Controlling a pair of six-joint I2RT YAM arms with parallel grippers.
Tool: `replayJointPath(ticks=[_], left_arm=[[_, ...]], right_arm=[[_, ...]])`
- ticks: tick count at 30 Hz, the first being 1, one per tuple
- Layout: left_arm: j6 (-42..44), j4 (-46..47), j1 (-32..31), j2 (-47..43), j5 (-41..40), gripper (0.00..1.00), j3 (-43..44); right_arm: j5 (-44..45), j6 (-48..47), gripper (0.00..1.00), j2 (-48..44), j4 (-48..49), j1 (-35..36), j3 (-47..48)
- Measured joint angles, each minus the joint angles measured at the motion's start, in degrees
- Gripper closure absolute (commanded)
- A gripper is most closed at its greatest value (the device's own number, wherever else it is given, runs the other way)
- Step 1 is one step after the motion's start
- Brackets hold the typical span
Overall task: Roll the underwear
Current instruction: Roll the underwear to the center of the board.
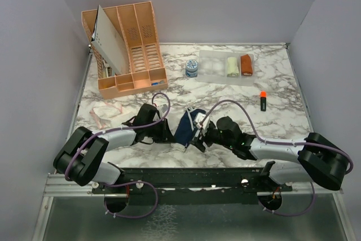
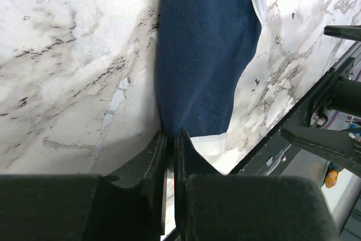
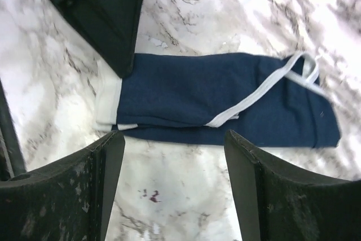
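Marble-patterned counter point(image 1: 282, 111) fills the booth between plain grey walls. Close to its near edge, about midway between the two arms, the navy briefs point(image 1: 185, 128) lie folded into a long narrow strip. Left hand point(image 2: 171, 139) is pinched almost closed on the strip's near, white-banded end, low against the counter. Right hand point(image 3: 174, 139) hovers just above the strip, its fingers spread wide with nothing in them. Folding looks done, so rolling seems to be the step now starting. By my reading, the next move calls for the right hand to take one end and turn it over toward the other while the left holds the strip taut. Pink-edged briefs point(image 1: 105, 111) lie crumpled and unrolled well to the left.
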Motion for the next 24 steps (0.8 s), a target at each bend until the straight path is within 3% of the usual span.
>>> replayJointPath(ticks=[7,10,24], left_arm=[[0.35,0.04,0.44,-0.11,0.0,1.0,-0.13],[0.61,-0.2,0.72,-0.39,-0.02,1.0,-0.15],[1.73,-1.09,1.49,-1.01,-0.37,1.0,-0.31]], right_arm=[[-4.7,-24.57,0.29,-0.02,0.96,0.17,-1.29],[-5.84,-30.8,0.31,0.04,0.98,0.83,-1.27],[-6.27,-44.33,0.36,3.3,-0.39,4.79,-1.29]])
